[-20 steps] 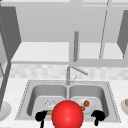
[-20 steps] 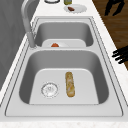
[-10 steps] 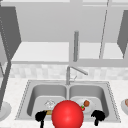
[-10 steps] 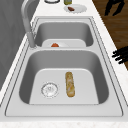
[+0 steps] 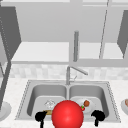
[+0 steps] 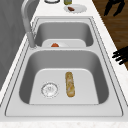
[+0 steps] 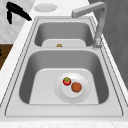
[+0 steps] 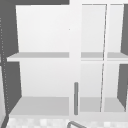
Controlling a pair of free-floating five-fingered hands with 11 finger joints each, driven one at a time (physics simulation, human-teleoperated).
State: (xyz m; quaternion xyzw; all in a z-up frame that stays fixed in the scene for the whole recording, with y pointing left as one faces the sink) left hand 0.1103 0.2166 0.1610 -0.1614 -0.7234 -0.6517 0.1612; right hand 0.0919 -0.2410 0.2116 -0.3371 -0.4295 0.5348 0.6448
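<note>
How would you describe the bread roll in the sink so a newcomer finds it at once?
Start at the double sink and take its left basin. On that basin's floor, beside the round drain, lies the bread roll: long and golden-brown, unlike the small foods on the right basin's white plate.

Each robot hand [image 5: 41,116] is matte black, human-shaped, with slim fingers and no arm attached.

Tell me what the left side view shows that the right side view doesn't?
The left side view shows the left basin's floor with a bread stick lying beside the drain.

The right side view shows the right basin's floor, where a white plate carries a tomato and a brown round food.

Both show the double sink and its faucet.
</note>
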